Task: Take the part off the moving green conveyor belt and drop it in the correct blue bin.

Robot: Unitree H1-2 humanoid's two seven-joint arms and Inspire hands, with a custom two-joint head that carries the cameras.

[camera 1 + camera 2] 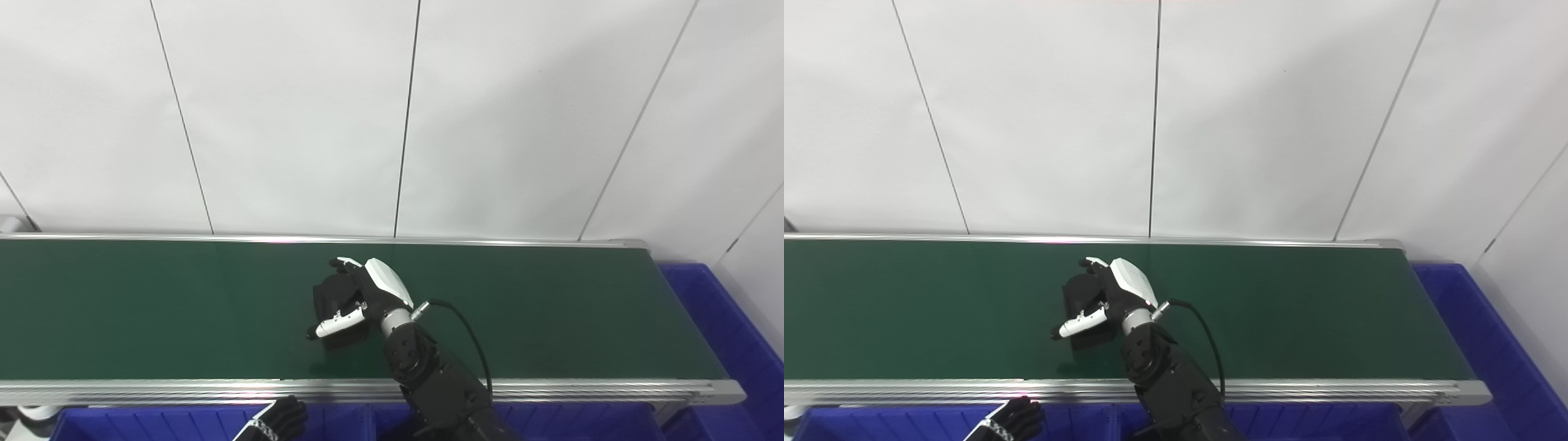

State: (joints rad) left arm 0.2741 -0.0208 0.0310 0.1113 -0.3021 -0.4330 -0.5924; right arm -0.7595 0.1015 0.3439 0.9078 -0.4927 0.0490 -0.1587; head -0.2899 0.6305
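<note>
A black block-shaped part [339, 338] lies on the green conveyor belt [153, 306], near its middle. My right hand [361, 294] reaches over the belt's front rail and sits right on top of the part. Its fingers [343, 264] curl over the part's far edge, and its thumb [334, 324] stretches left across the part's top. The part still rests on the belt, and the hand looks open around it. My left hand [277, 420] is low at the picture's bottom edge, over a blue bin [153, 424], with its fingers loosely apart and nothing in it.
Blue bins [1335, 419] line the near side below the belt's metal front rail [184, 389]. Another blue bin [729, 331] stands past the belt's right end. A white panelled wall rises behind the belt. A black cable [468, 334] loops off the right wrist.
</note>
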